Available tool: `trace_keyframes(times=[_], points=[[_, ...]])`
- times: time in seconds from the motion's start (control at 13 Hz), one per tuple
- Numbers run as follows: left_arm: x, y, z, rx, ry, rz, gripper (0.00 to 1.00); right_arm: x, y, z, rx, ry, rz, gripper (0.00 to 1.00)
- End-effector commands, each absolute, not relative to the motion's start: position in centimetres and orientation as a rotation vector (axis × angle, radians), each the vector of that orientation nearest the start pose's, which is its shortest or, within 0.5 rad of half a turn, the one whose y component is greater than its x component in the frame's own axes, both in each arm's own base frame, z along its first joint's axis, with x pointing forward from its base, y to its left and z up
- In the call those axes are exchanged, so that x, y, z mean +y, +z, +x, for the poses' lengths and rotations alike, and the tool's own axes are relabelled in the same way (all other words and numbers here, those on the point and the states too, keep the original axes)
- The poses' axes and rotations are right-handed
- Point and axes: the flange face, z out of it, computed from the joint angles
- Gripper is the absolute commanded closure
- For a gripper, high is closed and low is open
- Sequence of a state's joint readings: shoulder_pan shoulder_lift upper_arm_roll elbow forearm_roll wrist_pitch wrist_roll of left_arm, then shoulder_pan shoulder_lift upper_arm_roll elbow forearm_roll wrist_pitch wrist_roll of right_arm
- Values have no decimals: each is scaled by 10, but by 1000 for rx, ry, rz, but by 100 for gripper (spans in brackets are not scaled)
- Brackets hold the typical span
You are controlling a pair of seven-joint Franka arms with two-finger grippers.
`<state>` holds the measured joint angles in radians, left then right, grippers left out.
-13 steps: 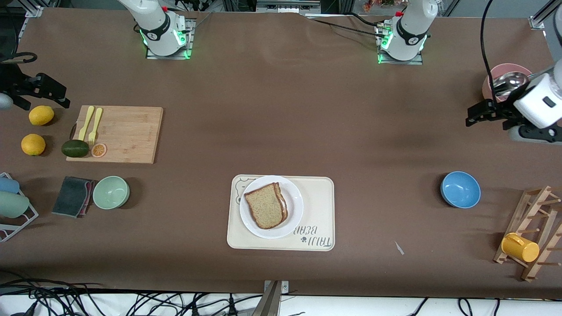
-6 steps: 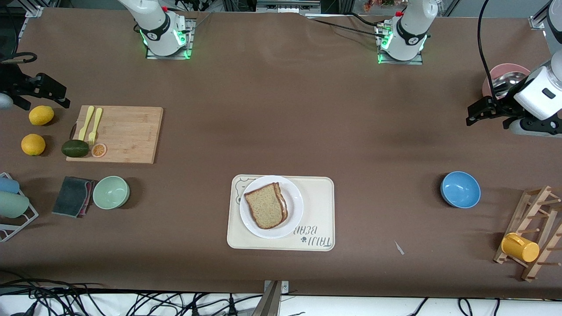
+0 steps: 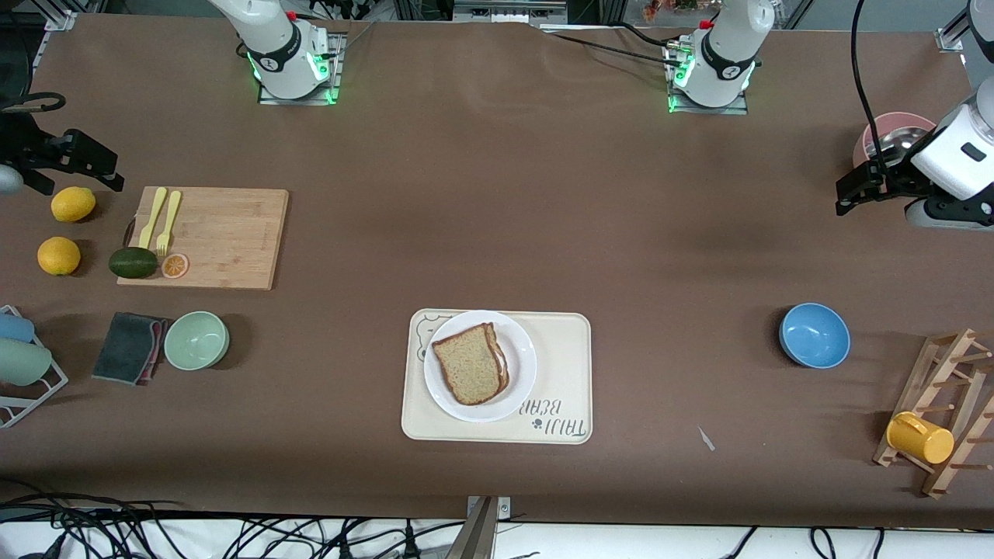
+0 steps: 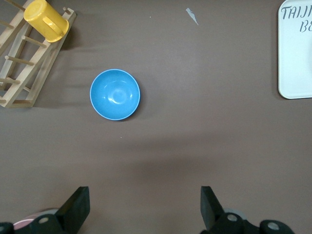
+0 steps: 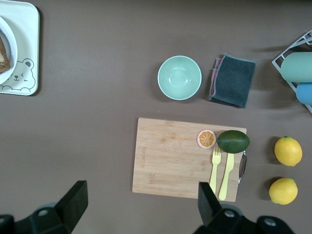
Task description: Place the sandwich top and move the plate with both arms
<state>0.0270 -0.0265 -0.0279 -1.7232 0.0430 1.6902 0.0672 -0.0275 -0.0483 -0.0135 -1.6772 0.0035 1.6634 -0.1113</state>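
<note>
The brown tabletop (image 3: pixel 497 194) carries everything. The two arms rise from bases at its robot edge, and each waits out at its own end, well apart from the task's things.

The cream tray (image 3: pixel 559 373) with a bear drawing lies near the middle, close to the front-camera edge. A wooden cutting board (image 3: pixel 203 237) lies toward the right arm's end, and a wooden rack (image 3: pixel 943 404) stands toward the left arm's end with a yellow cup (image 3: pixel 920 438) hung on it.

The plate (image 3: pixel 520 353) sits on the tray, over the bear end of it. The sandwich top (image 3: pixel 467 363) lies flat on the plate, stacked on a lower slice whose edge peeks out at the top slice's 3 o'clock side in the front view.

The left end effector (image 3: pixel 854 190) hangs over the tabletop beside a pink bowl (image 3: pixel 893 124); its fingers (image 4: pixel 78 207) are spread wide and empty, with a blue bowl (image 4: pixel 115 94) on the tabletop below it. The right end effector (image 3: pixel 85 167) hovers over the tabletop near two lemons (image 3: pixel 73 204); its fingers (image 5: pixel 73 202) are likewise spread and hold nothing.

A green bowl (image 3: pixel 196 340) stands beside a dark folded cloth (image 3: pixel 128 347). On the board lie an avocado (image 3: pixel 133 262), an orange slice (image 3: pixel 175 265), and a yellow fork (image 3: pixel 168 222).
</note>
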Motion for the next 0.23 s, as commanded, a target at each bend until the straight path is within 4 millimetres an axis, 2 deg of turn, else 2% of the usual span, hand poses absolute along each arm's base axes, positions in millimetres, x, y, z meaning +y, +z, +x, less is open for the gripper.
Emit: trace_keyframes(times=[0.0, 0.15], points=[[1, 587, 534, 117, 42, -3097, 0, -21, 613, 543, -92, -55, -3125, 0], [0, 591, 531, 103, 32, -3136, 0, -20, 613, 543, -92, -55, -3125, 0]])
